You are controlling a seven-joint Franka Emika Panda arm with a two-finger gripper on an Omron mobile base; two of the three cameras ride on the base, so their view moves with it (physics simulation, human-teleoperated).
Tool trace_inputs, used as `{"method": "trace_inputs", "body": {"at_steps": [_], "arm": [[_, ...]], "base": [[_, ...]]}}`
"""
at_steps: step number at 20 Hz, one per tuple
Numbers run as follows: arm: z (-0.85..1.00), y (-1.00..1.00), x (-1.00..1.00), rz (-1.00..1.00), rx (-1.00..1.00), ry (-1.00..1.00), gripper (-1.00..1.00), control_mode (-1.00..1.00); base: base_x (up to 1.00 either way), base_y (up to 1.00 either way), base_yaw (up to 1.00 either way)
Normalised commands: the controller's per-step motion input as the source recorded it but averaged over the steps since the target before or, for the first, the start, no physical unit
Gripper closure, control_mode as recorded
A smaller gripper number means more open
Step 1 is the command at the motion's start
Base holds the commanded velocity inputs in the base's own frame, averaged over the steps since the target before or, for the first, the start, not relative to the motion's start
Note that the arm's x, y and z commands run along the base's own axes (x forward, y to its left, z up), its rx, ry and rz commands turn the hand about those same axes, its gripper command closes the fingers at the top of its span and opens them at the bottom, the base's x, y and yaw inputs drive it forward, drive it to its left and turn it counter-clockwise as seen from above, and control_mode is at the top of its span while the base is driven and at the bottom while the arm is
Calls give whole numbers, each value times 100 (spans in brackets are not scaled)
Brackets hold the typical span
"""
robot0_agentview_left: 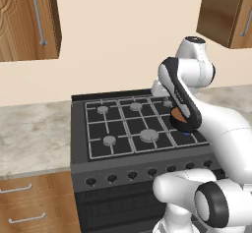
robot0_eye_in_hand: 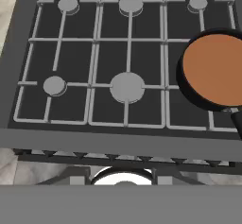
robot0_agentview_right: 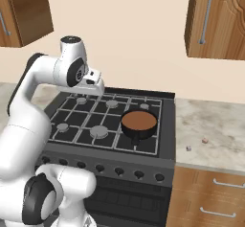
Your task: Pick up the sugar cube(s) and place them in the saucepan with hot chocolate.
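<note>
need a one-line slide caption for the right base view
Saucepan of hot chocolate on the stove's front right burner; two small sugar cubes on the counter to its right.

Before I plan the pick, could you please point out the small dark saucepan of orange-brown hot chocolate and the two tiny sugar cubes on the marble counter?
Saucepan (robot0_agentview_right: 139,121): right base view, on the liquid surface.
Pinkish sugar cube (robot0_agentview_right: 205,140): right base view, its top.
White sugar cube (robot0_agentview_right: 188,148): right base view, its top.
</note>
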Motion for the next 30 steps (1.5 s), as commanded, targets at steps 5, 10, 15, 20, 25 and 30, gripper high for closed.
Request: {"method": "trace_inputs", "body": {"at_steps": [5,10,15,20,25,30], "arm": [[-10,-5,0,-1,0,3,-100,-100],[-11,-77,-1,-8,5,0,-100,-100],[-6,-100,-5,-10,11,-3,-100,-100],[-23,-100,-6,-7,2,0,-100,-100],[-10,-96,-2,-12,0,0,-100,-100],[-2,-82,0,-17,0,5,-100,-100]], "base": [[0,0,0],[0,0,0],[0,0,0],[0,0,0],[0,0,0],[0,0,0]]}}
